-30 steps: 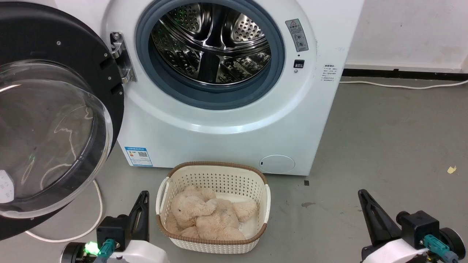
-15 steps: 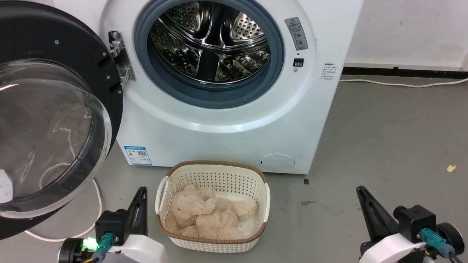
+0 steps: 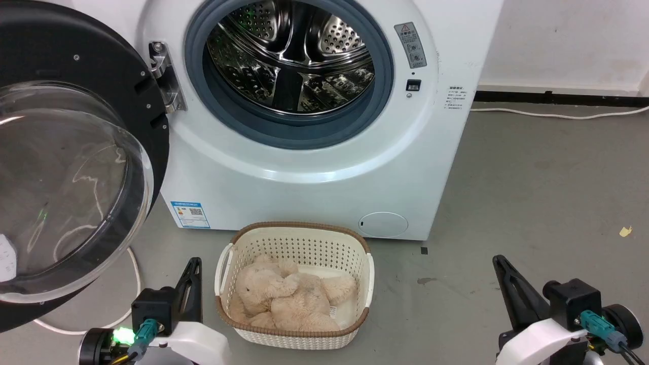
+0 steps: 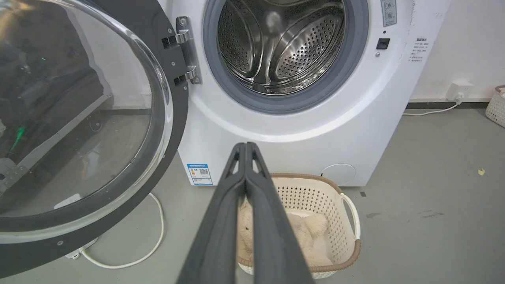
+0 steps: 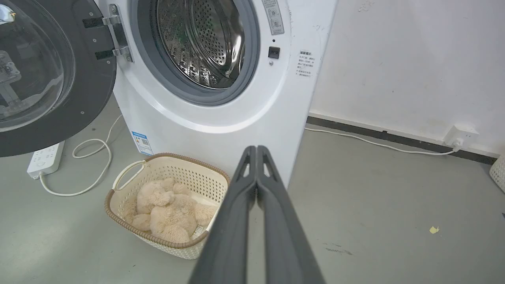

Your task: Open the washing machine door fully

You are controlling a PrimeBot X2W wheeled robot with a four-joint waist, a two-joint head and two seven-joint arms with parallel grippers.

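Observation:
The washing machine door [image 3: 66, 167], a large black disc with a bulging clear glass bowl, stands swung wide to the left on its steel hinge [image 3: 163, 76], leaving the steel drum [image 3: 289, 56] exposed. The door [image 4: 83, 118] also looms at the left of the left wrist view and the door [image 5: 47, 75] at the upper left of the right wrist view. My left gripper [image 3: 193, 264] hovers well above the floor, below the door's edge and left of the basket, shut and holding nothing. My right gripper [image 3: 498, 261] hangs at the lower right, shut and holding nothing, far from the door.
A cream basket [image 3: 299, 238] with a plush bear [image 3: 289, 296] sits on the grey floor in front of the machine. A white cable [image 3: 133, 263] loops under the door to a power strip [image 5: 45, 157]. A small round white flap [image 3: 383, 224] marks the machine's lower front.
The whole head view has shifted slightly, so the camera moved. Both grippers sit a little higher and further left in the picture; the door stays wide open.

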